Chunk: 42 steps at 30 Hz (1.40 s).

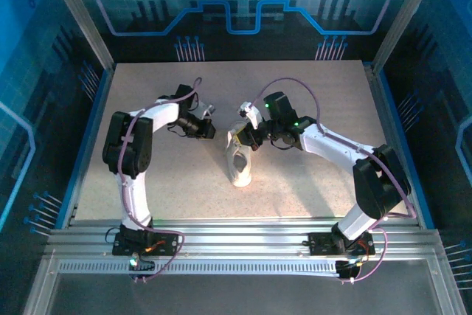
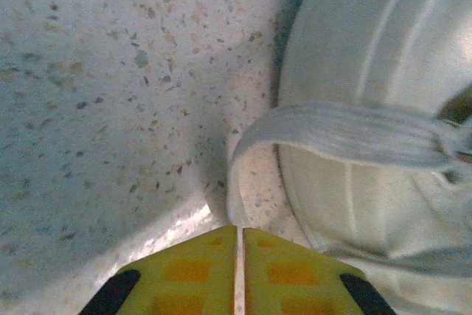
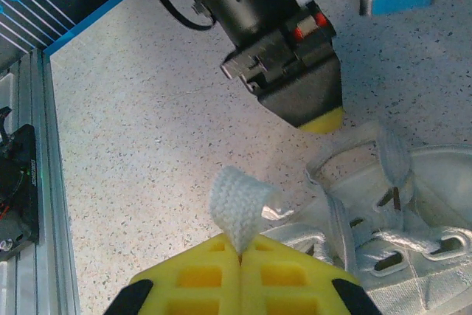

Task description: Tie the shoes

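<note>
The left hand (image 2: 240,230) is closing beside a lace (image 2: 332,130), at ten o'clock from the white shoe (image 1: 240,167), which sits in the middle of the surface (image 1: 184,175). At one o'clock the right hand (image 3: 241,245) squeezes the other lace (image 3: 237,198), I think so both can pull a knot.

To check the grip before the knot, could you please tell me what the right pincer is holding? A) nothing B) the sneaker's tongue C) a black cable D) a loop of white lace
D: the right wrist view shows the right pincer shut on a short loop of white lace, beside the sneaker.
</note>
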Each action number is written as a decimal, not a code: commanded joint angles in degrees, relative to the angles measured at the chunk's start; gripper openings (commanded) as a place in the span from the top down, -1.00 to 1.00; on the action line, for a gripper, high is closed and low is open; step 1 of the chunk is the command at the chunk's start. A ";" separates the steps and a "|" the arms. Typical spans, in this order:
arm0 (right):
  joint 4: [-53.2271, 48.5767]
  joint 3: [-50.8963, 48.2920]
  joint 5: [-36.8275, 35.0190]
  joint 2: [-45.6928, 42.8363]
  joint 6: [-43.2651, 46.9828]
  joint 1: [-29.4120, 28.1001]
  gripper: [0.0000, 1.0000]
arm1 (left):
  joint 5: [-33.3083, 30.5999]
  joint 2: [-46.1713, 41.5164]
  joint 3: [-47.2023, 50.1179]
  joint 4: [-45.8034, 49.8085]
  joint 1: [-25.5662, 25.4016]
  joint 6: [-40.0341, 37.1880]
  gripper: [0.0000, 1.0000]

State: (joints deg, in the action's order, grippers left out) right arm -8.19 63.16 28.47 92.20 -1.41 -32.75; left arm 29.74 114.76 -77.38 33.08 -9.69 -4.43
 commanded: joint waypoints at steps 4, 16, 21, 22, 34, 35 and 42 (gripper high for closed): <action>-2.16 2.27 -0.69 1.21 0.51 -0.98 1.00 | 3.49 -10.41 5.40 -5.93 2.60 1.97 0.87; -3.42 2.37 -2.00 2.02 -0.18 -1.08 1.00 | -4.62 -5.03 2.01 -5.02 -1.83 -3.56 -0.12; -3.55 2.33 -2.37 1.82 0.08 -1.00 1.00 | -8.71 0.49 -3.36 -0.58 -3.37 -0.75 -0.16; -3.59 2.32 -2.43 1.81 0.12 -0.99 1.00 | -9.21 1.04 -4.17 -0.04 -3.72 -0.91 -0.16; -3.11 2.59 -2.37 2.45 0.04 -0.97 1.00 | -11.81 10.84 -15.30 9.80 -6.20 -1.68 -0.20; -3.11 2.50 -2.41 2.43 0.09 -0.92 1.00 | -11.65 11.45 -15.91 10.47 -6.30 -1.64 -0.18; -3.15 2.23 -2.40 2.10 -0.01 -0.89 1.00 | -11.77 9.00 -12.27 8.61 -6.08 -0.70 0.48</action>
State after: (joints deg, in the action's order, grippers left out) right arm -10.70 64.20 25.89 93.89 -1.45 -33.06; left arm 18.20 124.86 -91.98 40.23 -15.57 -5.72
